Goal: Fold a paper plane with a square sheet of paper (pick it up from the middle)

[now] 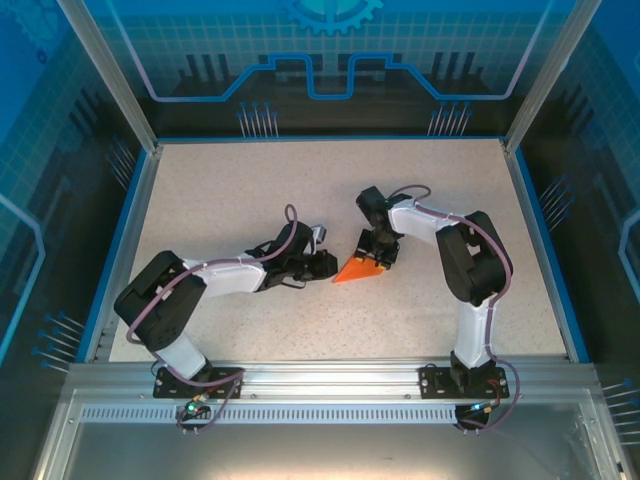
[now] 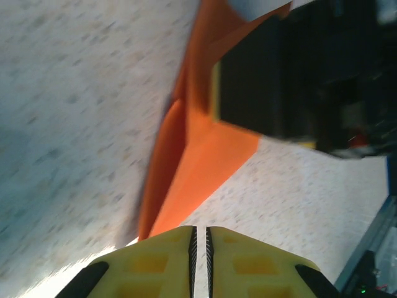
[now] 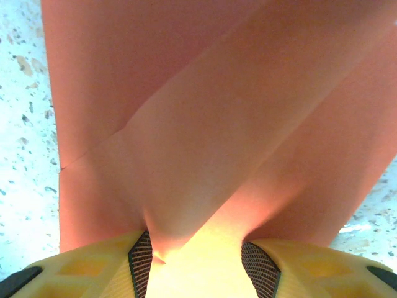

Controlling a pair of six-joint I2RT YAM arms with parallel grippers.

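Left arm (image 1: 225,272), right arm (image 1: 476,335): white links, black joints, purplish cables. Left gripper (image 2: 200,233): yellow fingers (image 2: 155,264), black ribbed pads (image 2: 193,261). Green lights (image 1: 190,410) below rail (image 1: 330,378).

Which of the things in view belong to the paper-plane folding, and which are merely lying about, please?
Job: folded orange paper; left gripper; right gripper, paper between its fingers.
Bystanders: speckled table; blue enclosure panels, both fixtures.

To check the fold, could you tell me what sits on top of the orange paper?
The right gripper rests on the orange paper at its wide end; the paper beneath its fingers is hidden.
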